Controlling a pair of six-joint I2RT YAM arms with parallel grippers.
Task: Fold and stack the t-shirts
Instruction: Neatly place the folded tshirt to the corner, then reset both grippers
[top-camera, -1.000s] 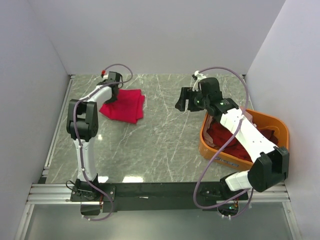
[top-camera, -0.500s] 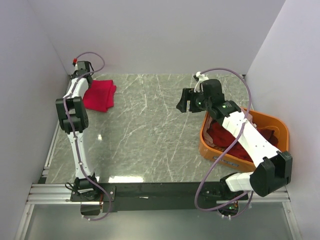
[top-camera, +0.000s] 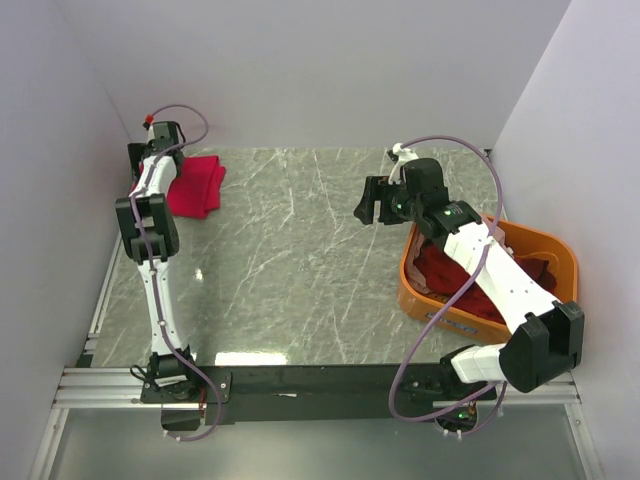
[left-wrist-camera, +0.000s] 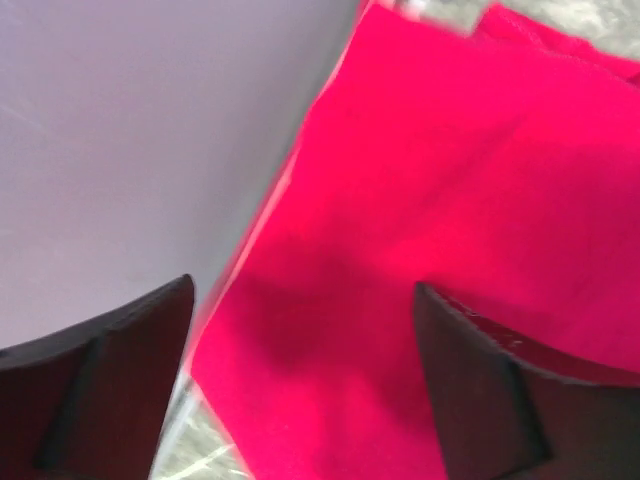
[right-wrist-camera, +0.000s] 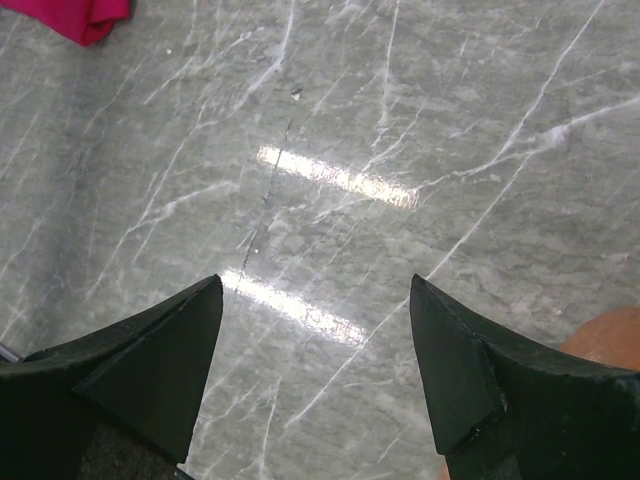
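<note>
A folded bright crimson-pink t-shirt (top-camera: 196, 186) lies flat in the far left corner of the marble table, its edge along the left wall. My left gripper (top-camera: 142, 160) hangs right over its wall-side edge. In the left wrist view the t-shirt (left-wrist-camera: 470, 200) fills the space under my left gripper (left-wrist-camera: 300, 330), whose jaws stand wide apart and pinch no cloth. My right gripper (top-camera: 372, 203) hovers open over bare marble right of centre, and in its wrist view my right gripper (right-wrist-camera: 315, 300) holds nothing. Dark red t-shirts (top-camera: 445, 270) lie bunched in the orange basket.
The orange plastic basket (top-camera: 560, 248) stands at the right edge under my right forearm; its rim (right-wrist-camera: 612, 335) shows in the right wrist view. The pale left wall (left-wrist-camera: 110, 120) is close beside my left gripper. A corner of the pink t-shirt (right-wrist-camera: 88, 20) shows far off.
My left arm dragged the folded pink t-shirt from mid-left into the far left corner by the wall, then opened its jaws and let go. The right arm barely moved.
</note>
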